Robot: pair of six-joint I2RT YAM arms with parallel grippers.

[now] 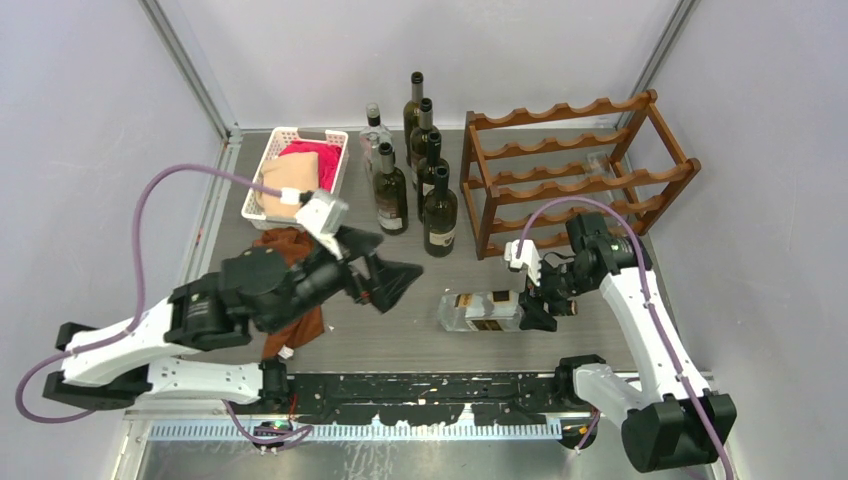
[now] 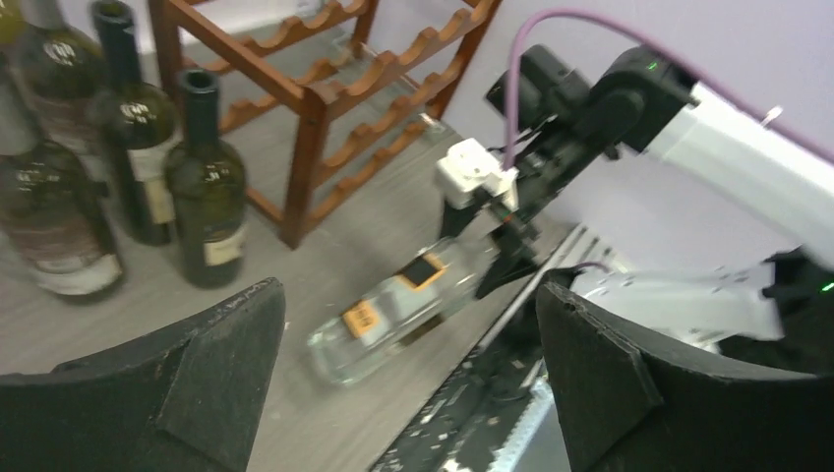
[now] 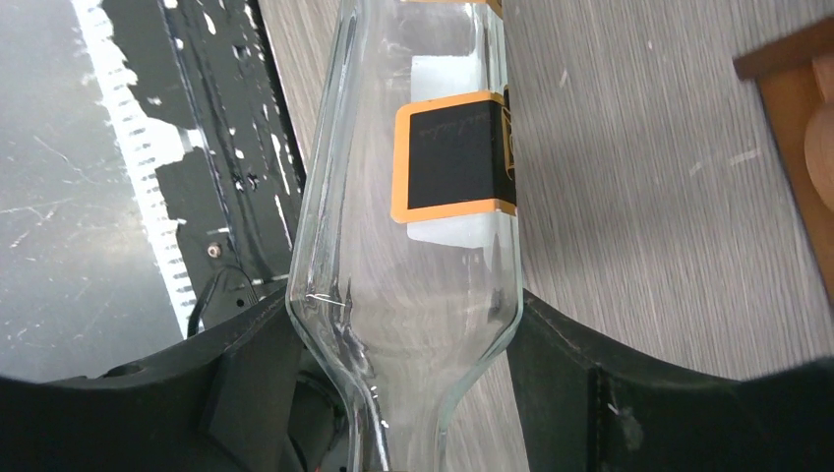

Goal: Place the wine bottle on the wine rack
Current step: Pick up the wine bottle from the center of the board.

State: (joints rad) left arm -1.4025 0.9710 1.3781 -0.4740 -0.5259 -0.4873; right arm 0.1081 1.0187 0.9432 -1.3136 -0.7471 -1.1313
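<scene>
Your right fingers [image 3: 246, 383] are pinching the wine bottle [image 1: 480, 310] on both sides where its shoulder is narrowing into the neck. The bottle is clear glass with an orange-edged black label, and it is held on its side in the air near the front edge of the worktop [image 1: 420, 345], base pointing toward your left arm. Your left fingers [image 2: 216, 364] are spreading wide and holding nothing, hovering left of the bottle's base.

The wine rack [image 1: 575, 175] is standing behind the bottle, apart from it. A cluster of upright bottles [image 1: 425, 180] is crowding the rack's left post. A brown cloth [image 1: 290, 245] is lying under your left arm. At the far left, a white basket [image 1: 262, 180] is holding a pink cloth [image 1: 305, 152] and a tan bundle [image 1: 290, 180].
</scene>
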